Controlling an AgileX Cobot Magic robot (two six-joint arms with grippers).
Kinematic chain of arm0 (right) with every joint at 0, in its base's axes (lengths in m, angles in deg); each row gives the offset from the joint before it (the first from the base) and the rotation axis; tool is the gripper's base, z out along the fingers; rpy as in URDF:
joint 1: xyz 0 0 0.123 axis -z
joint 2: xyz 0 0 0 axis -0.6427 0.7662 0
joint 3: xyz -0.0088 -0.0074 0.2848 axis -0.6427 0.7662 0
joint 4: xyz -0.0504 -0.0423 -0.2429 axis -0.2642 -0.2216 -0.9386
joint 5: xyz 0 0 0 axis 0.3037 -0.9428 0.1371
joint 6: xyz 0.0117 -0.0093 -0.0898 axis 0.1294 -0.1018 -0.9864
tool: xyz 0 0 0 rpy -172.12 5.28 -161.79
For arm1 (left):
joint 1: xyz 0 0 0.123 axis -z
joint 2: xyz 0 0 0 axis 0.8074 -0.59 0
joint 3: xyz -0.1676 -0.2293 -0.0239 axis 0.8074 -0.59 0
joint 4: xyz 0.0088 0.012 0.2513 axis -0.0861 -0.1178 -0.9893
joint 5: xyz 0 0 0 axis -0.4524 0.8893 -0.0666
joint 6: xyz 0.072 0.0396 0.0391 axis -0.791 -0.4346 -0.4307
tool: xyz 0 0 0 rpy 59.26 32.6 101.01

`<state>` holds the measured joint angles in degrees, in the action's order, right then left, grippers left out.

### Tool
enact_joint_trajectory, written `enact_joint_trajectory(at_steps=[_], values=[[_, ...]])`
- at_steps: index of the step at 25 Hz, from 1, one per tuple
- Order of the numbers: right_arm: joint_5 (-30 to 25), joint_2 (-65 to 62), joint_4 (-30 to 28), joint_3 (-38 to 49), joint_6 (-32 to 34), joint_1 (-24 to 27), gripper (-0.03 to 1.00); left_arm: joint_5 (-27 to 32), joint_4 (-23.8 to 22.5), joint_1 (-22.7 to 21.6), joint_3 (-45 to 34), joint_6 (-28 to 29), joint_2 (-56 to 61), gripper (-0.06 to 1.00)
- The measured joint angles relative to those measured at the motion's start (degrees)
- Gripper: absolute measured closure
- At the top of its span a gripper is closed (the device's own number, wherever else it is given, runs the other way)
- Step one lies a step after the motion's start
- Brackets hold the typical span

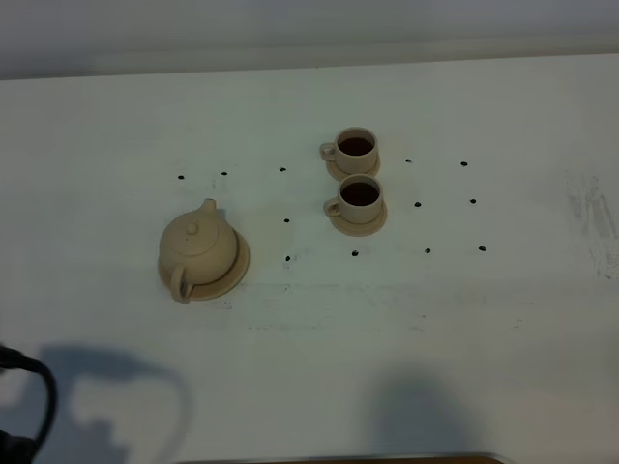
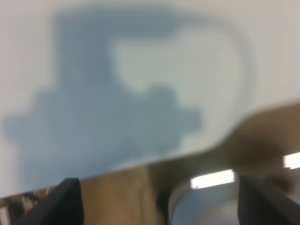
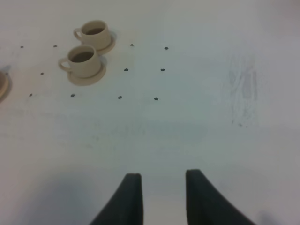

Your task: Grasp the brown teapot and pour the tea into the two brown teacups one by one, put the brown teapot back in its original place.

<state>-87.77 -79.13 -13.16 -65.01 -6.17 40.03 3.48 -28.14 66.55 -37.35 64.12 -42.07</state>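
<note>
The brown teapot (image 1: 198,246) stands upright on its round saucer, the original place (image 1: 238,269), left of centre, with its lid on and its handle toward the front. The two brown teacups (image 1: 356,147) (image 1: 360,196) sit on small saucers one behind the other, both holding dark tea; the right wrist view shows them too (image 3: 95,32) (image 3: 83,58). My left gripper (image 2: 166,204) hangs open and wide over the table's front edge, holding nothing. My right gripper (image 3: 162,176) is high over bare table, well in front of the cups, its fingers a narrow gap apart and empty.
Small black dots (image 1: 287,220) mark the white table (image 1: 503,309) around the cups. A dark cable (image 1: 34,377) loops at the front left corner. Scuff marks (image 1: 592,217) show at the far right. The brown table edge (image 2: 122,192) lies under the left gripper.
</note>
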Motion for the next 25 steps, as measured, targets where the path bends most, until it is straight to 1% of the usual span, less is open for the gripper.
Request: enact_joint_trajectory(at_steps=[4,7,11,13,17,25], values=[[0.00,0.00,0.00,0.00,0.00,0.00,0.75,0.05,-0.06,-10.11,-0.09,-2.08,9.63,0.21],[0.00,0.00,0.00,0.00,0.00,0.00,0.75,0.05,-0.06,-13.83,-0.09,-3.44,17.30,0.21],[0.00,0.00,0.00,0.00,0.00,0.00,0.75,0.05,-0.06,-14.39,-0.13,-3.71,26.83,0.21],[0.00,0.00,0.00,0.00,0.00,0.00,0.75,0.34,-0.06,-14.51,-0.19,-3.71,29.29,0.21],[0.00,0.00,0.00,0.00,0.00,0.00,0.75,0.29,-0.06,-14.99,-0.19,-3.71,29.61,0.21],[0.00,0.00,0.00,0.00,0.00,0.00,0.75,0.35,-0.06,-14.54,-0.19,-3.72,29.73,0.21]])
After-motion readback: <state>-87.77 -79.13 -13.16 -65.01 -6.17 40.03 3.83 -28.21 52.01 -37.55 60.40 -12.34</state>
